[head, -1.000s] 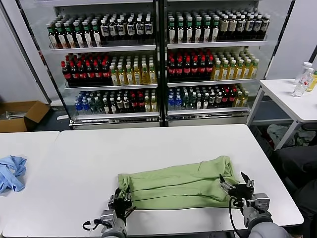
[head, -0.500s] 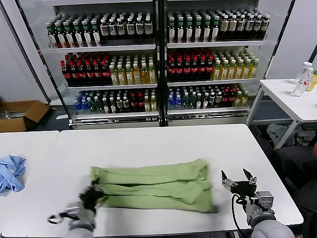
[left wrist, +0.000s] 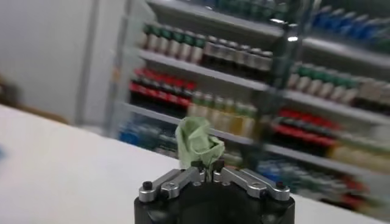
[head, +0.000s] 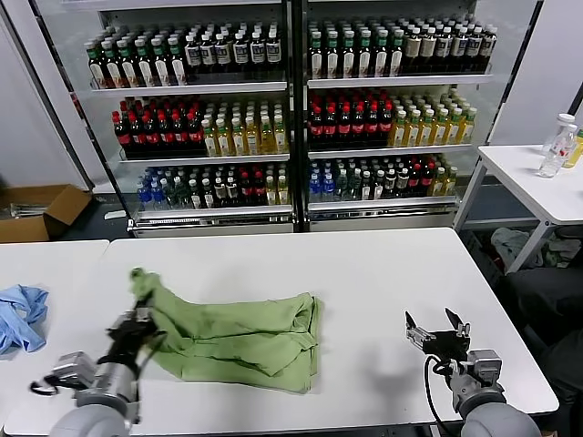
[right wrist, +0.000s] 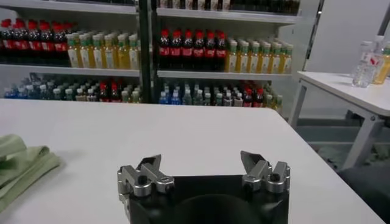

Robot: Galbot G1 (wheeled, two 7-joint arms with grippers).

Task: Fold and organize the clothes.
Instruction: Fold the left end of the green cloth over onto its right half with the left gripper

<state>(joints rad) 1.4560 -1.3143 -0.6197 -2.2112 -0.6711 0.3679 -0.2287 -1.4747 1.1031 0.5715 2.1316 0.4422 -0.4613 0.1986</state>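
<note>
The light green polo shirt lies folded lengthwise on the white table, bunched toward the left half. My left gripper is shut on the shirt's left end and holds it lifted off the table. In the left wrist view a wad of green cloth sticks up from between the closed fingers. My right gripper is open and empty near the table's front right, well clear of the shirt. In the right wrist view the gripper faces bare table, with the shirt's edge far off to the side.
A light blue cloth lies on the neighbouring table at the left. Drink coolers stand behind the table. A cardboard box is on the floor at the left. A side table with bottles stands at the right.
My left gripper has dragged the shirt's left end leftward and up, pulling the whole shirt left across the table. The right gripper stays open at the front right.
</note>
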